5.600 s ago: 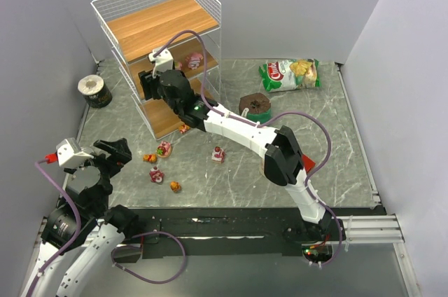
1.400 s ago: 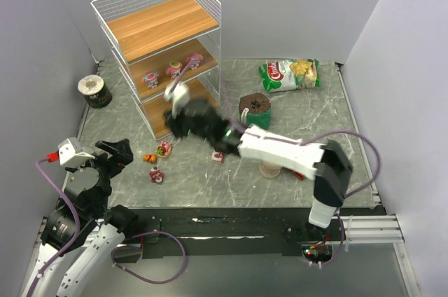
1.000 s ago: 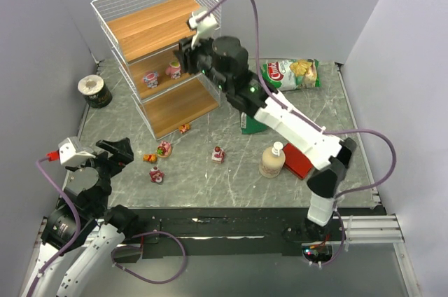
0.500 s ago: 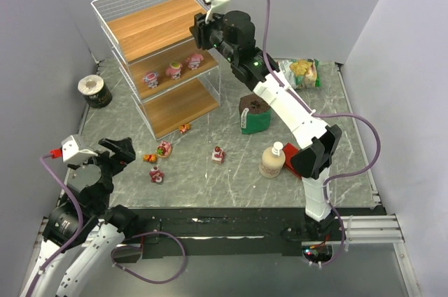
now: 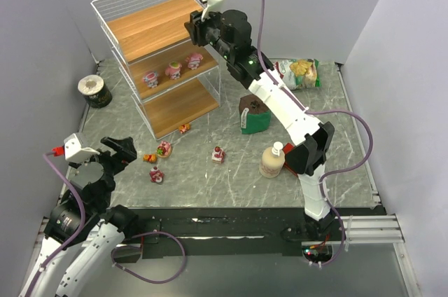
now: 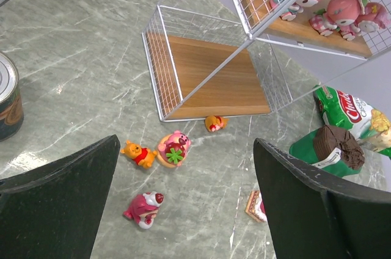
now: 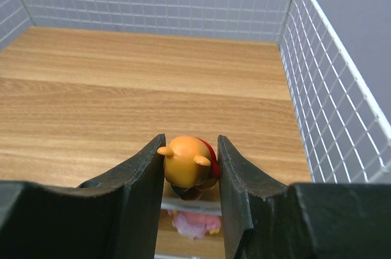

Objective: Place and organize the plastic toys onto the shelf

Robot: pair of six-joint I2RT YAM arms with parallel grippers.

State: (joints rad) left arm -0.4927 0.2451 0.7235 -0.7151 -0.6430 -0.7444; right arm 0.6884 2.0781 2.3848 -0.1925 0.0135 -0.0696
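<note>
Toys on and before the white wire shelf with wooden tiers (image 5: 154, 25)

Three pink plastic figurines (image 5: 173, 69) stood in a row on the middle tier. Over the top tier's front right corner hung the right gripper (image 7: 190, 149), an orange-yellow bear figurine (image 7: 185, 162) between its fingers. On the grey marbled table (image 5: 336, 122) before the shelf lay a tiny orange toy (image 5: 185, 128) just beside the bottom tier. Nearer, left to right, were a yellow bear toy (image 5: 149, 158), a round pink toy (image 5: 164, 148) and a red-and-white toy (image 5: 218, 155), with a red-pink toy (image 5: 156, 175) nearest. A green pouch (image 5: 253, 118) sat right of the shelf, a cream bottle (image 5: 271, 160) nearer than it, a crisp bag (image 5: 297, 73) behind it, and a dark tin can (image 5: 94, 90) left of the shelf.
</note>
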